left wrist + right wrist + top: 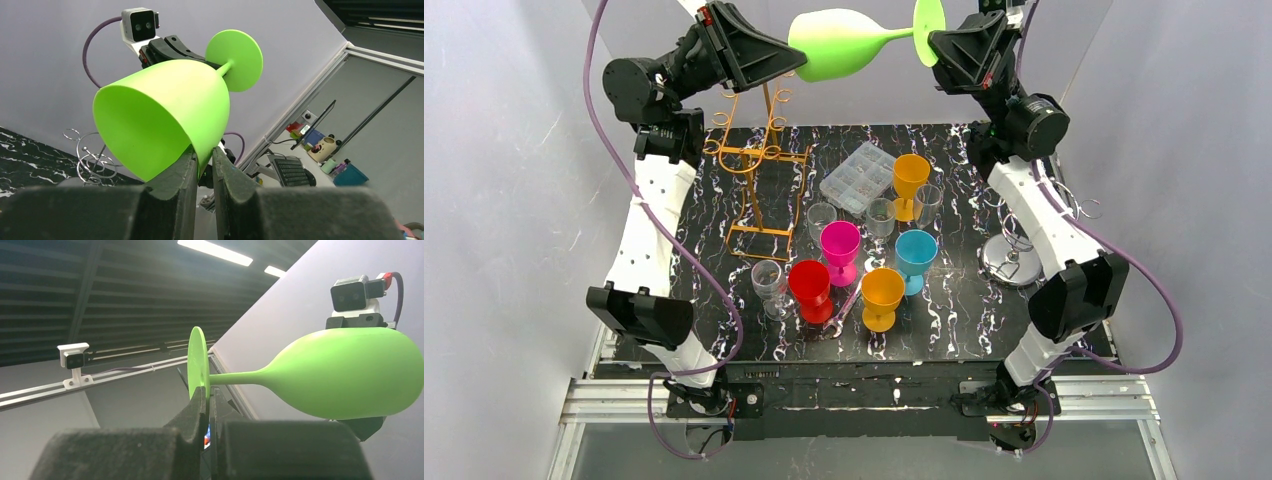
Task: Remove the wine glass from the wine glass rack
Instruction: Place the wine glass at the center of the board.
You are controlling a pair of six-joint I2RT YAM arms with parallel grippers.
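A lime-green wine glass (839,45) hangs on its side high over the back of the table, held between both arms. My left gripper (799,60) is shut on the bowl's rim; in the left wrist view the rim wall (202,150) sits pinched between the two fingers of that gripper (204,152). My right gripper (934,40) is shut on the round foot, and in the right wrist view the foot disc (196,360) stands edge-on in the right gripper (206,392), with the bowl (345,372) pointing away. The orange wire wine glass rack (759,165) stands below, with no glass on it.
Several coloured goblets cluster mid-table: pink (840,243), red (810,285), orange (883,293), blue (915,252), another orange (910,175). Clear glasses (767,280) stand among them. A clear compartment box (857,176) lies behind, and a silver wire stand (1012,255) is at the right.
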